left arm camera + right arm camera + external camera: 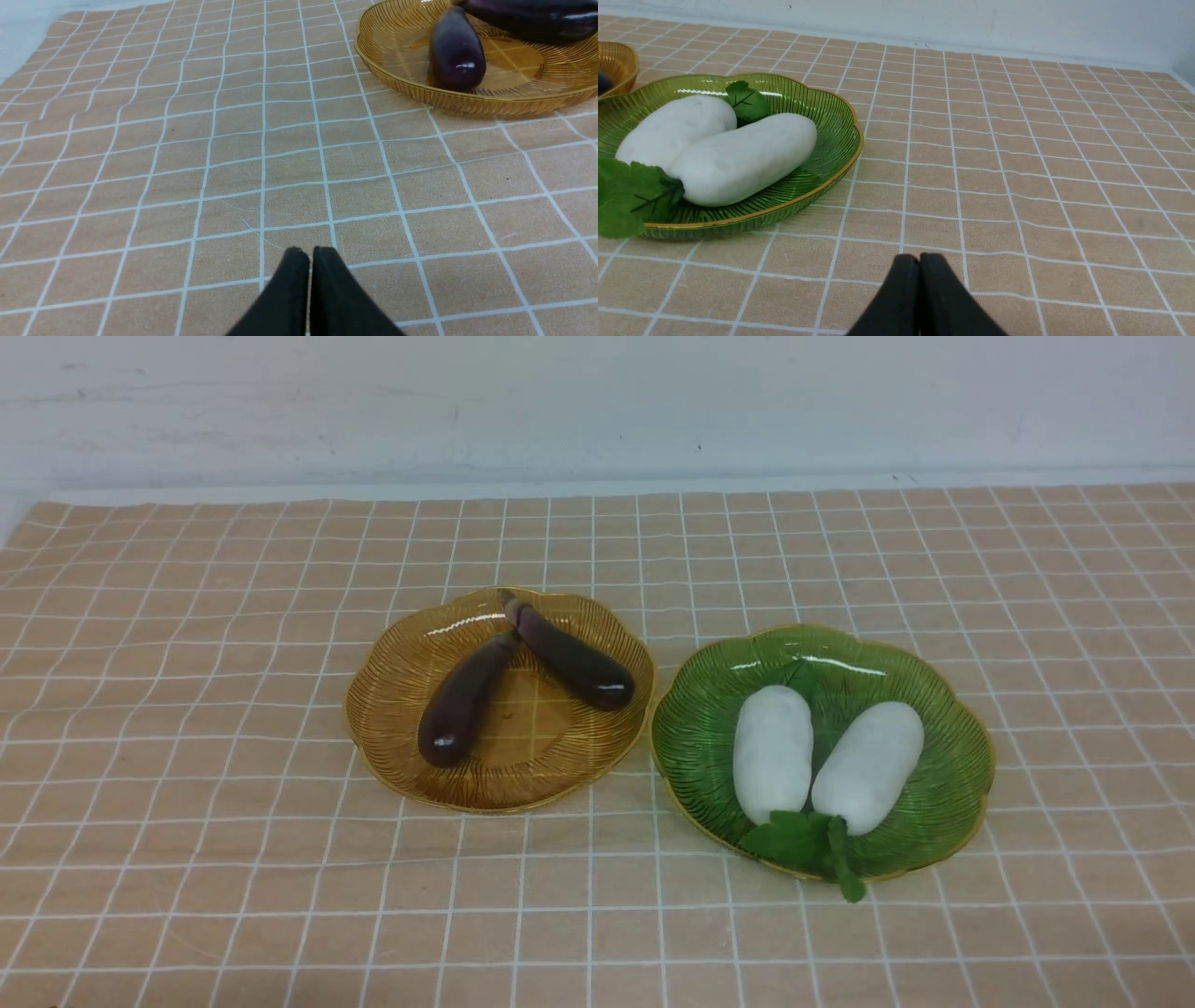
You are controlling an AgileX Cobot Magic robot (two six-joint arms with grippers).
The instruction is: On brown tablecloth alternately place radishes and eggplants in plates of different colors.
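Note:
On the brown tablecloth stand two plates side by side. The amber plate holds two dark purple eggplants, their stem ends meeting at the far side. Two white radishes lie in the green plate, with green leaves over its near rim. Neither arm shows in the front view. My left gripper is shut and empty above bare cloth, short of the amber plate. Near the green plate, my right gripper is shut and empty too.
A pale wall runs along the far edge of the cloth. The cloth's left edge shows at the back left, with pale table beyond it.

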